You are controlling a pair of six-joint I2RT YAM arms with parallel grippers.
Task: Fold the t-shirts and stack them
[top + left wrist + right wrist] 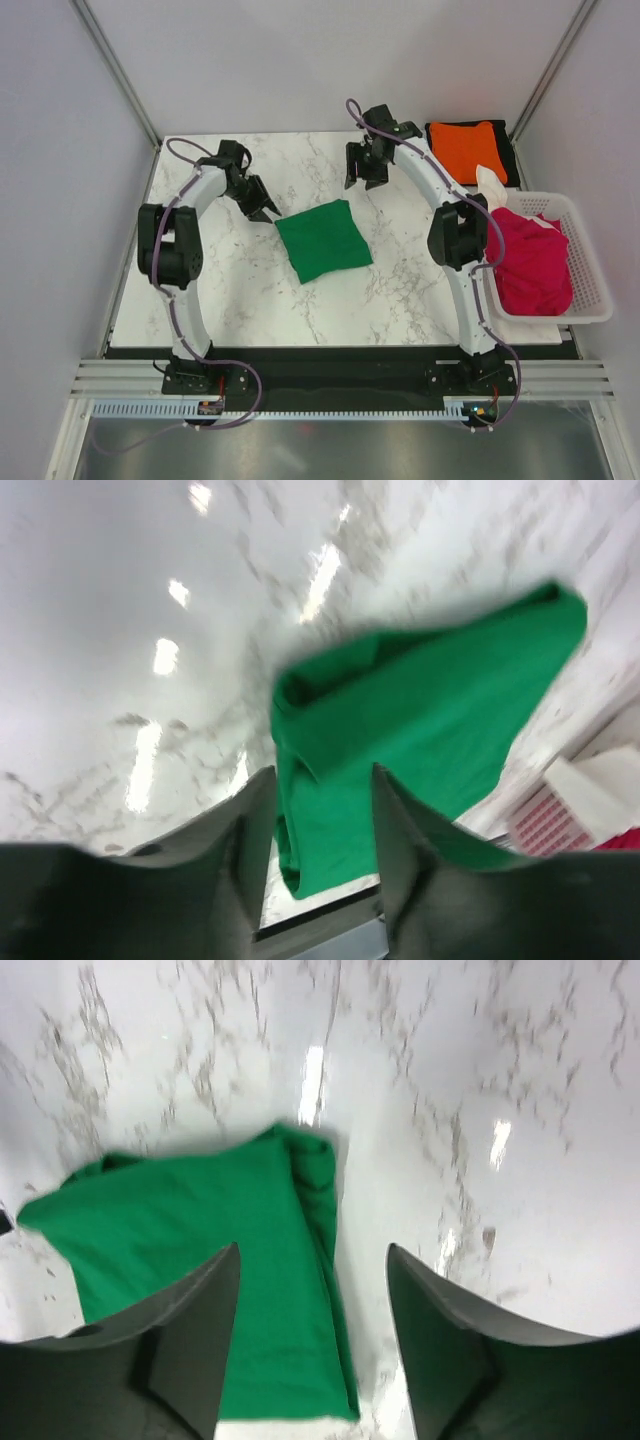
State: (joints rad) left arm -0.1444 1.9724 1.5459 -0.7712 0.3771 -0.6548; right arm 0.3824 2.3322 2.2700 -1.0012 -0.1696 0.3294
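Folded into a tilted square at centre frame, flat on the marble table point(240, 290): green t-shirt point(323, 240).

Arched up from the lower left, bent sharply at the elbow, forearm reaching toward upper centre: left arm. At its tip, pointed down and to the right, just beside the shirt's upper left corner: left gripper point(262, 210). Fingers parted, pinching nothing, green cloth showing through the gap in the wrist view.

Rising from the lower right, elbow at mid right, forearm angled up toward upper centre: right arm. Hanging above the shirt's upper edge, apart from it: right gripper point(362, 178). Spread wide, gripping nothing.

Stacked flat at upper right: orange t-shirt point(468, 148) over black t-shirt point(513, 160). Heaped in the white basket point(592, 275) at right: red t-shirt point(530, 262), with white t-shirt point(492, 182) at the basket's upper left corner.
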